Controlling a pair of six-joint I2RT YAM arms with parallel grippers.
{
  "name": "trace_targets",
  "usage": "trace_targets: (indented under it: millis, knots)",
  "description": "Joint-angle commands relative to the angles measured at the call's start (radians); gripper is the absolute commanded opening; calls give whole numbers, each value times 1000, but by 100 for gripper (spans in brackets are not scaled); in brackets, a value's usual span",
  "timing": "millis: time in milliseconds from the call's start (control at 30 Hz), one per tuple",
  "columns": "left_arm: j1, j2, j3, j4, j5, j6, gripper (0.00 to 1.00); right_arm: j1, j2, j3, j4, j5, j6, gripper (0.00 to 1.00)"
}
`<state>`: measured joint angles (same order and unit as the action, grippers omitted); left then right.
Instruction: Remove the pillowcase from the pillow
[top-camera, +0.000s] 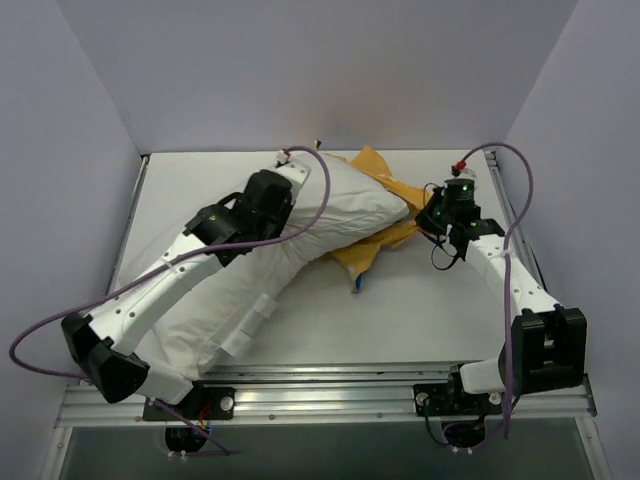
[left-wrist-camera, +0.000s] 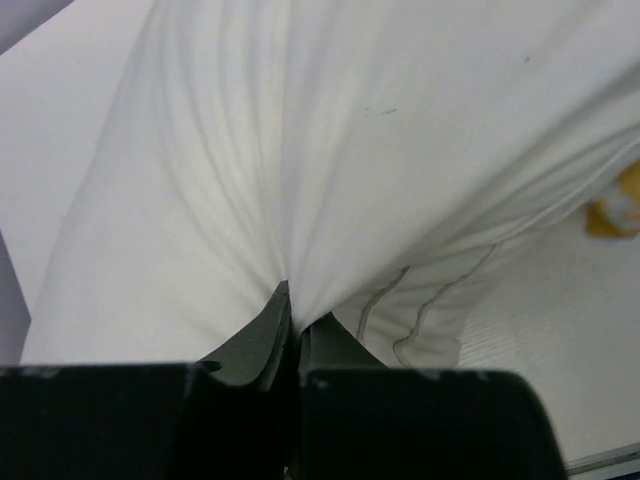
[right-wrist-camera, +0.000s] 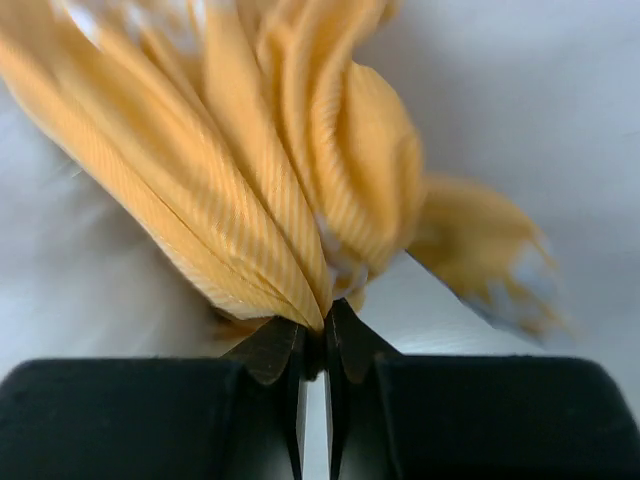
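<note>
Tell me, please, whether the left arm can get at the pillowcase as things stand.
Probably not yet: the left gripper is shut on the pillow, so it must let go first. The pillowcase lies nearby, bunched at the pillow's far end, where the right gripper pinches it.

right tool (right-wrist-camera: 314, 330) pinches bunched yellow-orange pillowcase (right-wrist-camera: 250, 180); folds fan upward

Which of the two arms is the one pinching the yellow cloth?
The right arm, on the right from above: its jaws are shut on the yellow-orange pillowcase. The left arm has its jaws pinching the white pillow instead.
</note>
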<state>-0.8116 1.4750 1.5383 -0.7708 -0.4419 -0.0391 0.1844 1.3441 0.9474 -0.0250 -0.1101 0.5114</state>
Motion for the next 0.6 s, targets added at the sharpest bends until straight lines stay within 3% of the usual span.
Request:
trace_targets:
  millis: [0,167,367,567]
  knots:
    - [116,-192,103,-91,-54,38,2,-137,55,123,-130,167,-39,0]
    - [176,-281,86,-160,-55,73,2,-180,142,313,-199,191,-51,0]
    - [250,-357,86,-159,-66,13,2,-209,211,546,-234,227,-65,0]
    - [324,-237,305,-171,-112,-2,2,-226,312,896,-328,313,-120,0]
